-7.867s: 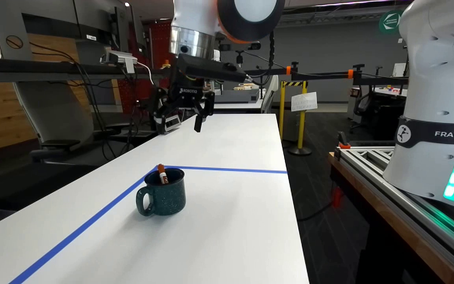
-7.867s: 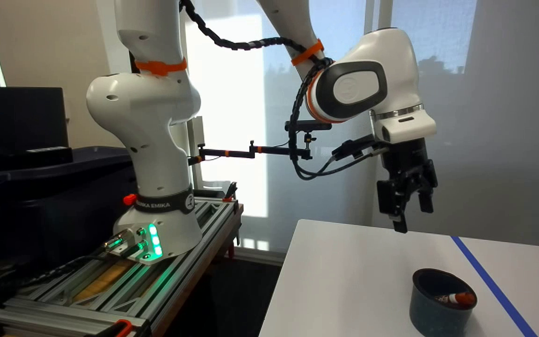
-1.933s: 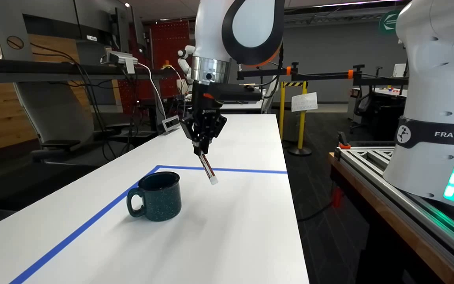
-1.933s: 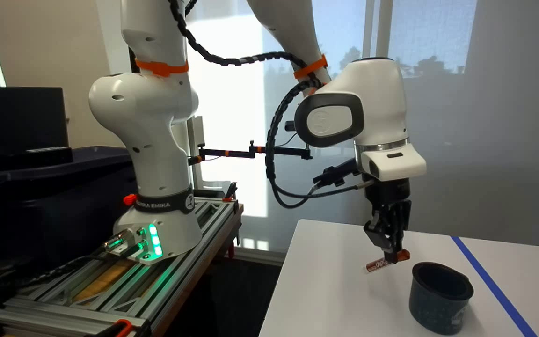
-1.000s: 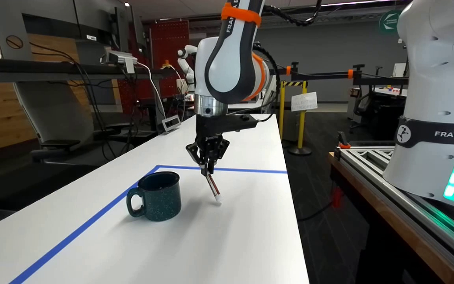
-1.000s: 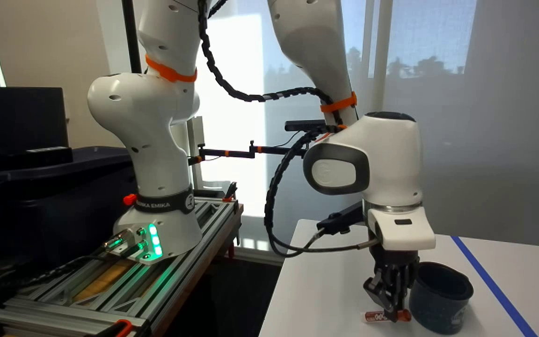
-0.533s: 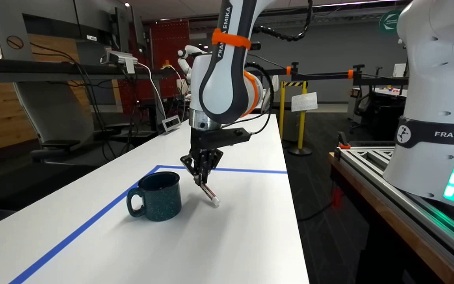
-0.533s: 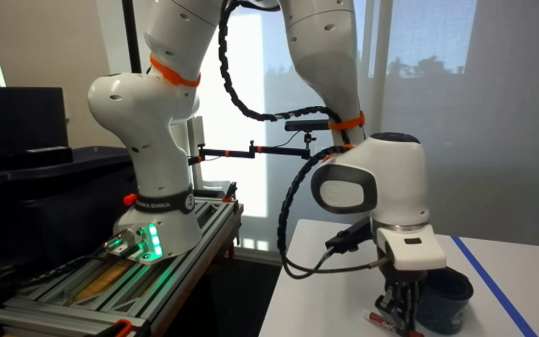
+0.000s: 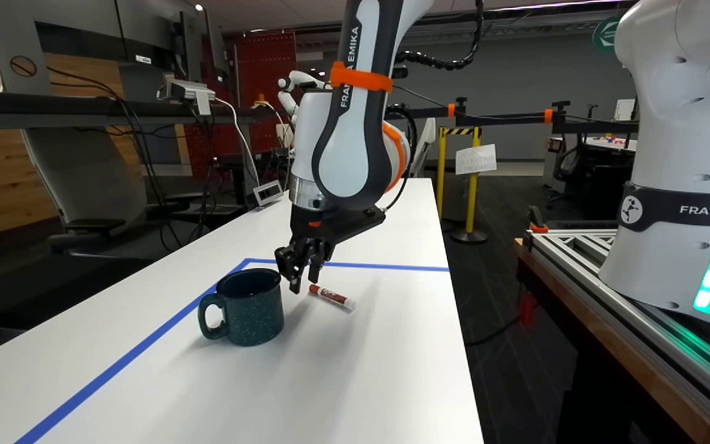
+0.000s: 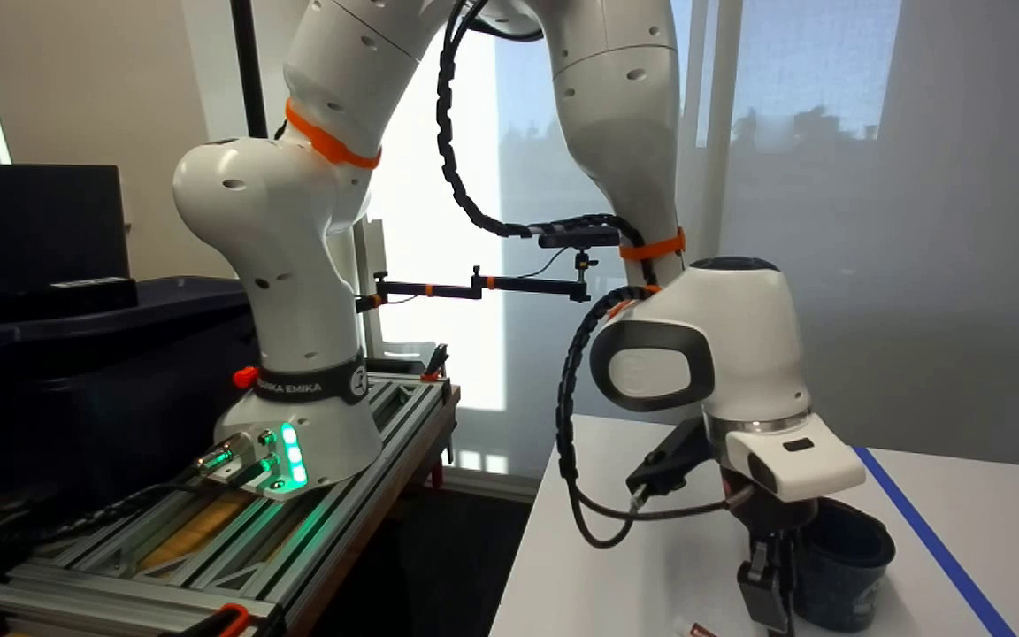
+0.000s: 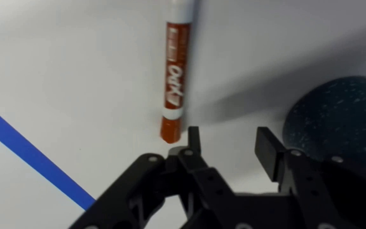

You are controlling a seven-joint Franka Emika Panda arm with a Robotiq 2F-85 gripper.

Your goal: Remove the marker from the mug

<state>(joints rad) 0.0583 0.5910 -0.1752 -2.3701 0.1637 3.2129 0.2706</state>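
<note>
Spread jaws, two in all, on one gripper [image 11: 227,151], with a plain gap between them in the wrist view. Note one marker [image 9: 332,297], lying flat on the white table [image 9: 386,370], outside the jaws and apart from the mug [image 9: 249,311]. Trace its long axis, running nearly straight up the wrist view and slanting from upper left to lower right in an exterior view. Observe the reddish end, pointing toward the gripper, and the white end, pointing away from the mug. Count one mug, upright, handle leftward there, and two strips of blue tape [image 9: 136,351] meeting at a corner behind it.
</note>
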